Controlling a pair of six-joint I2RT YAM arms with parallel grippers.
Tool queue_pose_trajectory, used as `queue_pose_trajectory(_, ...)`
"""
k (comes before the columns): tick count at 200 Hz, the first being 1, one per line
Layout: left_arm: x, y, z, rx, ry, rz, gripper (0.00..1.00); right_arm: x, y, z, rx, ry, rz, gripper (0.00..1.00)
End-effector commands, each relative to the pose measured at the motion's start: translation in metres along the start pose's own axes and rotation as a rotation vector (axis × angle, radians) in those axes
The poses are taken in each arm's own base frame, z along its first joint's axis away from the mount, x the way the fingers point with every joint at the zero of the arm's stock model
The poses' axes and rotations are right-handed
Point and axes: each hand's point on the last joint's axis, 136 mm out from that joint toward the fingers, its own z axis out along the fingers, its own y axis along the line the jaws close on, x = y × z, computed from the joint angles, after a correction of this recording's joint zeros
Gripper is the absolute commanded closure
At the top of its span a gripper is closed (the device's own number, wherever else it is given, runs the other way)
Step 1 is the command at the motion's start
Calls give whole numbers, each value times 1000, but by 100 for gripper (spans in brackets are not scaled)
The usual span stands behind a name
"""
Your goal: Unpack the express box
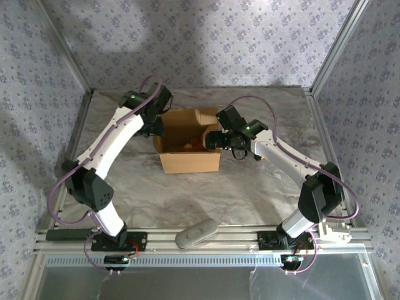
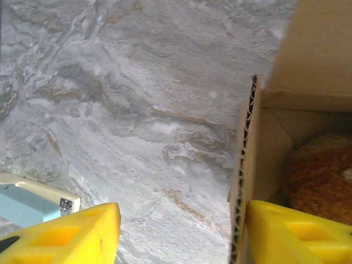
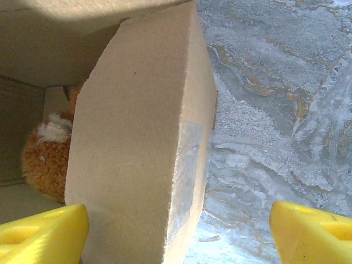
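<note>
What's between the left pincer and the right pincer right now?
The top view shows the open express box there, with an orange plush toy inside. The left pincer straddles its wall, and the right pincer its taped flap.

Left gripper (image 1: 154,127) and right gripper (image 1: 214,139) hang, jaws apart.

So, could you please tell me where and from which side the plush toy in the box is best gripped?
Probably by its soft rounded body, coming straight down through the open top of the express box. The box encloses the plush toy on its sides, and a flap stands beside it, so a sideways approach looks blocked.
</note>
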Motion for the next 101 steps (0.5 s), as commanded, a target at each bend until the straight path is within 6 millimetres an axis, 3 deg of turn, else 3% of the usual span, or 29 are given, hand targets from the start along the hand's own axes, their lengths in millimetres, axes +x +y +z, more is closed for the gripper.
queue_pose_trajectory(1, 4, 18, -1, 10, -10, -55, 38, 7, -11, 5, 50, 29, 24, 13)
queue_pose_trajectory(63, 36, 26, 45, 69, 41, -152, 38, 5, -8, 4, 55, 24, 19, 14)
queue_pose_trajectory(101, 38, 26, 49, 88, 4, -179, 38, -11, 6, -14, 104, -25, -68, 13)
